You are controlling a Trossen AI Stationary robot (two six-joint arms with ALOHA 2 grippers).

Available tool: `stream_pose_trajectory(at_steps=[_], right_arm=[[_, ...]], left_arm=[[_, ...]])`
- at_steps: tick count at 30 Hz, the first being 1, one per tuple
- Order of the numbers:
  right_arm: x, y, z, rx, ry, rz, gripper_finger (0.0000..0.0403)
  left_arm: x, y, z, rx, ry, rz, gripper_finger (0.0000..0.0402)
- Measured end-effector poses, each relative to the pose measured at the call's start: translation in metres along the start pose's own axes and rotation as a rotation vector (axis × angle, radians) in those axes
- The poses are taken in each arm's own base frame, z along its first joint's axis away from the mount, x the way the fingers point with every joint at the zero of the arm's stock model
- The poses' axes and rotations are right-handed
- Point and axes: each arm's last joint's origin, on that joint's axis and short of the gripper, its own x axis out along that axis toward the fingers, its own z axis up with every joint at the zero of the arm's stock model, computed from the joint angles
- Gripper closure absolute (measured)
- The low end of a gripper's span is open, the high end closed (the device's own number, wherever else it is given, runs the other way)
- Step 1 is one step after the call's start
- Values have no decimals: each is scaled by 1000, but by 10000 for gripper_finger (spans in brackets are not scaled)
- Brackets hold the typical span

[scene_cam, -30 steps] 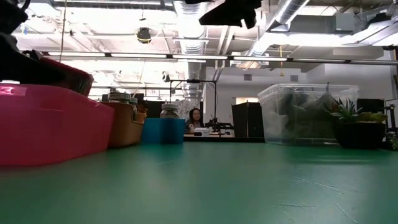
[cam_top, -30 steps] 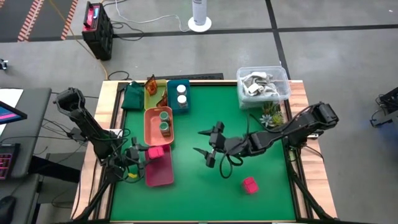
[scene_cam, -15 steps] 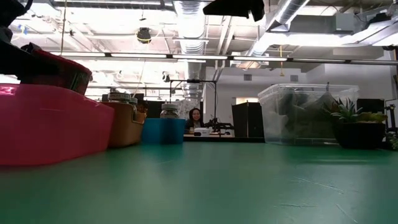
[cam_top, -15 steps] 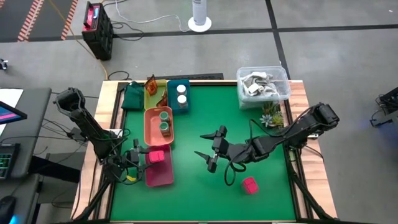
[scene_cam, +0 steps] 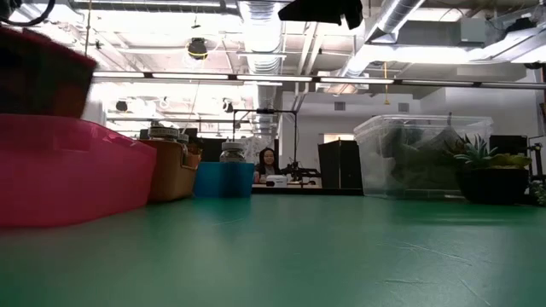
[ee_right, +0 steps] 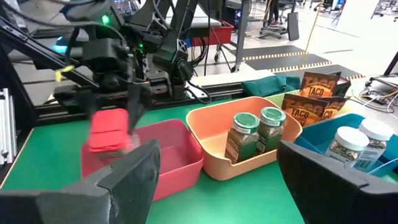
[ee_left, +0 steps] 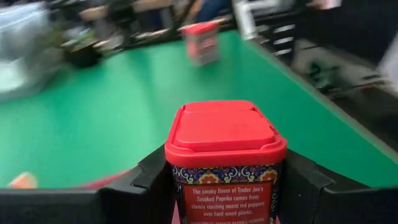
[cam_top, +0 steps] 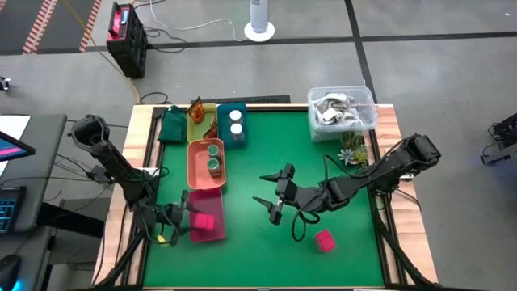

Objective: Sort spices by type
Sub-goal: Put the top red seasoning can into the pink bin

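Observation:
My left gripper [cam_top: 187, 218] is shut on a pink-red spice tin [ee_left: 224, 155] with a red lid, above the pink tray [cam_top: 212, 236] at the table's near left. A second pink tin [cam_top: 324, 240] stands on the green mat near the front right. Over the middle of the table my right gripper [cam_top: 258, 187] hangs open with nothing between its fingers. Two green-lidded jars [ee_right: 252, 134] stand in the orange tray [cam_top: 194, 166]. White-lidded jars [ee_right: 351, 146] stand in the blue tray [cam_top: 222, 129]. Orange-brown sachets [ee_right: 308, 102] lie in the yellow-green tray [cam_top: 196, 131]. My left gripper pinches the tin between its two fingers, one on each of two opposite sides [ee_left: 277, 177], just below the lid. The fingers [ee_left: 301, 186] come nearly level from the table's left. The tin stands upright, lid up, lifted clear above the pink tray.
A clear plastic tub [cam_top: 341, 109] of grey-white clutter stands at the far right corner, with a small potted plant [cam_top: 351, 148] beside it. A dark green cloth [cam_top: 172, 125] lies at the far left. The green mat between the trays and the loose tin is bare.
My left gripper has carried the tin toward the table's near edge, along the pink tray, and has turned at the wrist. The tin stays clear of the tray.

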Motion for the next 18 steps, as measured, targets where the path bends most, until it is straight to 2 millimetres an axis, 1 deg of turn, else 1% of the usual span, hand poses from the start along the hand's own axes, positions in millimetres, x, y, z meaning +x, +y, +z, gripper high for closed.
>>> stream_pose_trajectory(at_steps=[3,7,12,15,18], right_arm=[[0,0,0,0,0,0,58],[0,0,0,1,0,0,58],[0,0,0,4,-1,1,58],[0,0,1,9,-7,2,58],[0,1,2,18,-18,7,58]], left_arm=[[2,0,8,24,-55,-77,203],[8,1,21,79,-85,-89,203],[21,10,32,107,-100,-159,203],[28,19,34,128,-94,-197,203],[33,28,32,133,-59,-232,203]])
